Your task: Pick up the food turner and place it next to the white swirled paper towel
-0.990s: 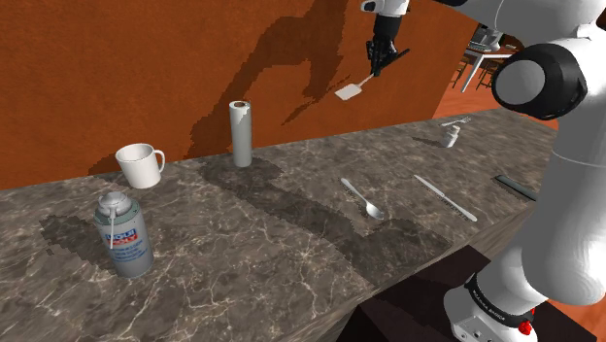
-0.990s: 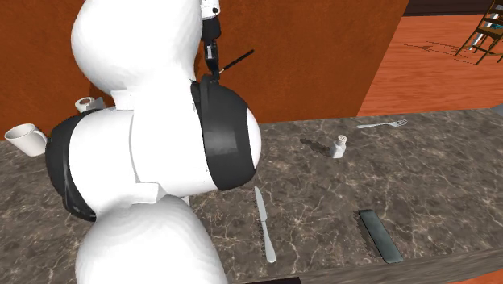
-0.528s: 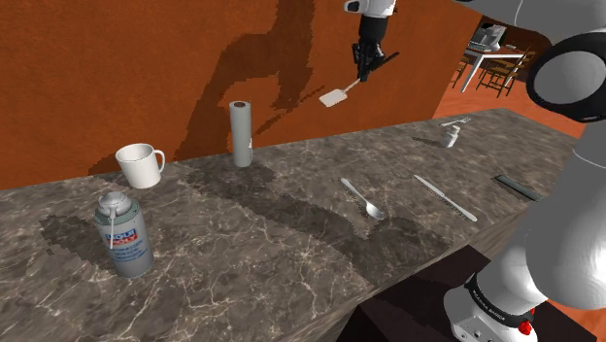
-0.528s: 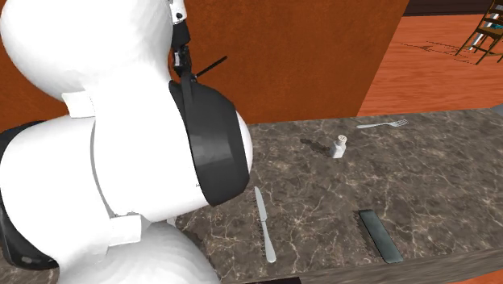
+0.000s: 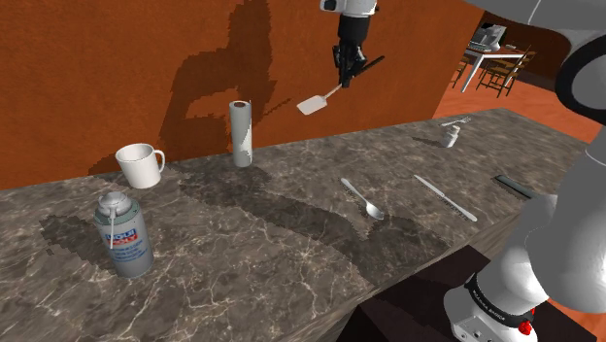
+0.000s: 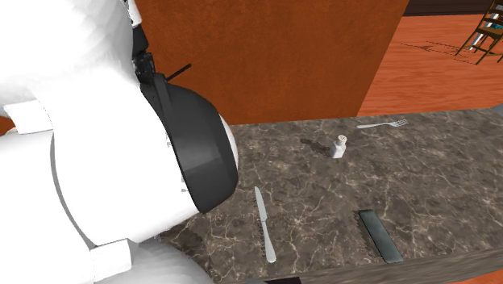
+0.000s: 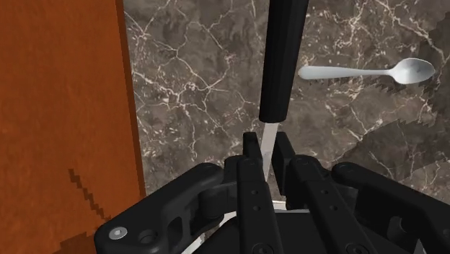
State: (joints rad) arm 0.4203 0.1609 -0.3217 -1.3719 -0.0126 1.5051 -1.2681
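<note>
Spray can (image 5: 121, 234) and mug (image 5: 142, 164) on the bench (image 5: 262, 255) toward the shoulder view's left, paper towel roll (image 5: 241, 133) upright near the wall (image 5: 97, 68), food turner (image 5: 312, 104) aloft to its right, tool (image 5: 344, 78) clamped on its shank, spoon (image 5: 364, 200) further right.

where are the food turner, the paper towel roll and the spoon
food turner (image 5: 310, 104), shoulder view, on its white blade
paper towel roll (image 5: 241, 134), shoulder view, on the middle of its upright side
spoon (image 5: 374, 210), shoulder view, on its bowl
</note>
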